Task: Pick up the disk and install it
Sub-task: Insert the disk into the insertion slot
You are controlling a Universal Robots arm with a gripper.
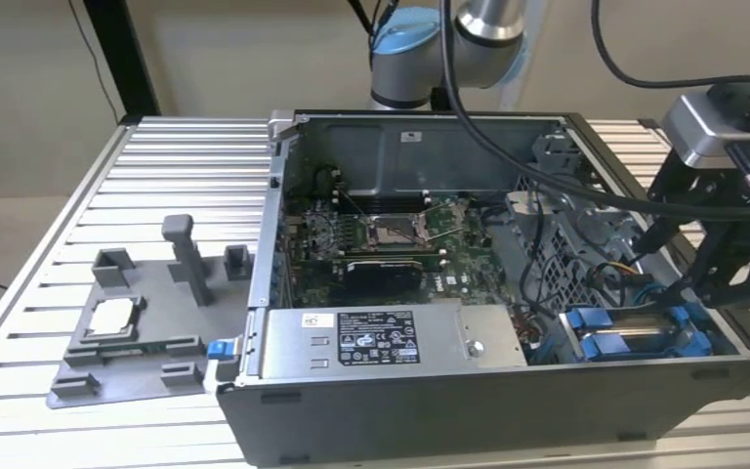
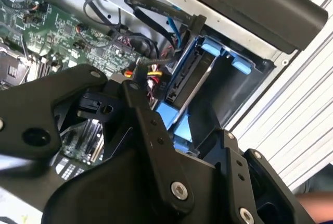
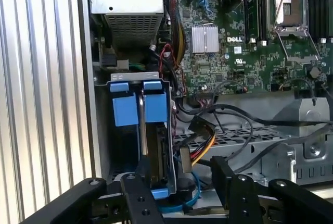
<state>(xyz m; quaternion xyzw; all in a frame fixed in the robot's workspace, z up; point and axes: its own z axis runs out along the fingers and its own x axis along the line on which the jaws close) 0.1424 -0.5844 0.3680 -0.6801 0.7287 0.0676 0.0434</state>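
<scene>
Exterior view, disk: the disk (image 1: 629,342) stands on edge in the bay at the corner of the open computer case (image 1: 479,415). It has blue frame at both ends, and its long axis runs along the case's near wall, across the exterior view from left to right.
Exterior view, pincer: the pincer (image 1: 737,285) hangs close over the disk's end at the exterior view's right. I cannot tell from here whether it touches.
Exterior view, surroundings: the case lies on the slatted table (image 1: 167,156). A grey tray (image 1: 128,376) with a small chip (image 1: 112,315) lies well apart, at the exterior view's left.
First wrist view, disk: the disk (image 3: 156,156) runs lengthwise from two blue tabs (image 3: 156,107) straight toward the pincer, beside a bundle of cables (image 3: 203,151).
First wrist view, pincer: the pincer (image 3: 179,185) is released, with its fingers (image 3: 136,200) spread. One finger is just beside the disk's near end and the other stands apart across a bare gap, so it grips nothing.
Second wrist view, disk: the disk (image 2: 190,81) shows its narrow edge, sunk between the bay's walls.
Second wrist view, pincer: the pincer (image 2: 166,107) is near the disk's end, jaws spread.
Progress: judged from how it lies, the disk looks seated in its bay.
</scene>
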